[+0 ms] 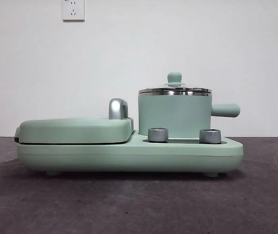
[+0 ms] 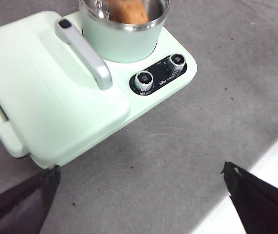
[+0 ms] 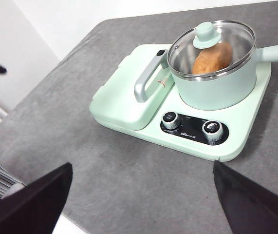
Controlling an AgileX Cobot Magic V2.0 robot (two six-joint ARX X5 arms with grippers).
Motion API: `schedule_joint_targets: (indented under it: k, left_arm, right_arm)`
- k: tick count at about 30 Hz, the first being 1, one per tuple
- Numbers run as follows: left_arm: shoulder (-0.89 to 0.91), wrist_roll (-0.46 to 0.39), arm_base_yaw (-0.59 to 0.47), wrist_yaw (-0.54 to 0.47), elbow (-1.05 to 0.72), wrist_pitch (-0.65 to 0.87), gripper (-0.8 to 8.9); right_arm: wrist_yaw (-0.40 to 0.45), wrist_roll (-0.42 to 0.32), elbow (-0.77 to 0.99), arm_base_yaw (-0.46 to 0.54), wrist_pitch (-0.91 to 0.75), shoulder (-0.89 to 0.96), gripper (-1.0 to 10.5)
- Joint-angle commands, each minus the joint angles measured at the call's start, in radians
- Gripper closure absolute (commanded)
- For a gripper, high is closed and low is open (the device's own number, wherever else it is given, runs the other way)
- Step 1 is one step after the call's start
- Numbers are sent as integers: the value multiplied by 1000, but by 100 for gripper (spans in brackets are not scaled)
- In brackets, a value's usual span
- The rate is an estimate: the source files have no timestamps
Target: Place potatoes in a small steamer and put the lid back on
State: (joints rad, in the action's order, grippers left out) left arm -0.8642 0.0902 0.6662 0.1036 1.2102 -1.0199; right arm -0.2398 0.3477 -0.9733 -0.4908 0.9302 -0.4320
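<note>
- The potato (image 3: 213, 58) lies inside the steamer (image 1: 175, 115), seen through the glass in the right wrist view; it cannot be seen in the front view, where the pot wall hides it.
- The lid (image 3: 212, 46) sits on the steamer's steel rim, knob up, and looks level and seated all round in the front view.
- The steamer stands on the base (image 1: 177, 153) at its right end as the front view shows it, behind the two knobs (image 3: 192, 124), with its side handle pointing off that end; the griddle cover (image 1: 75, 129) fills the other end.
- The left gripper (image 2: 141, 202) hangs above the bare table (image 2: 177, 136), near the base's knob edge, jaws spread wide and holding nothing.
- The right gripper (image 3: 143, 204) is likewise released, jaws apart and empty, well back from the base.
- Judged from this, both steps look done (potato in, lid on), so the step in hand seems to be the retreat.
- The next move calls for little: keep both arms clear of the steamer handle and lid knob.
</note>
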Motion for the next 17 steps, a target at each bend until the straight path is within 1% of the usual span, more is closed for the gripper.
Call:
schedule_joint_targets:
  k: [1, 4, 7, 8, 9, 10, 11, 12, 13, 14, 15, 17]
  left_arm:
    - [92, 12, 9, 2, -139, 110, 256]
    - [161, 23, 9, 2, -255, 192, 256]
    - [186, 24, 8, 1, -310, 213, 260]
    - [186, 29, 8, 2, -317, 212, 269]
    - [186, 29, 8, 2, -318, 209, 307]
    - [185, 28, 8, 1, -318, 209, 372]
    - [185, 27, 8, 2, -318, 210, 512]
    - [185, 27, 8, 2, -318, 212, 723]
    - [185, 28, 8, 2, -318, 214, 821]
    - [185, 29, 8, 2, -318, 220, 792]
    - [185, 29, 8, 1, -318, 222, 809]
    - [185, 28, 8, 2, -318, 223, 808]
  right_arm:
    - [4, -54, -7, -5, -11, -21, 484]
    - [4, -87, -7, -5, -10, -45, 485]
    - [4, -109, -7, -5, -11, -75, 491]
    - [3, -117, -7, -5, -11, -87, 518]
    - [3, -122, -7, -5, -11, -99, 555]
    - [3, -122, -7, -5, -11, -109, 615]
    - [1, -121, -7, -5, -11, -120, 741]
    - [-2, -121, -7, -5, -10, -130, 927]
    - [-3, -124, -7, -5, -11, -137, 938]
    - [-3, -123, -7, -5, -13, -143, 929]
    - [3, -123, -7, -5, -14, -148, 930]
    - [15, -121, -7, -5, -16, -149, 930]
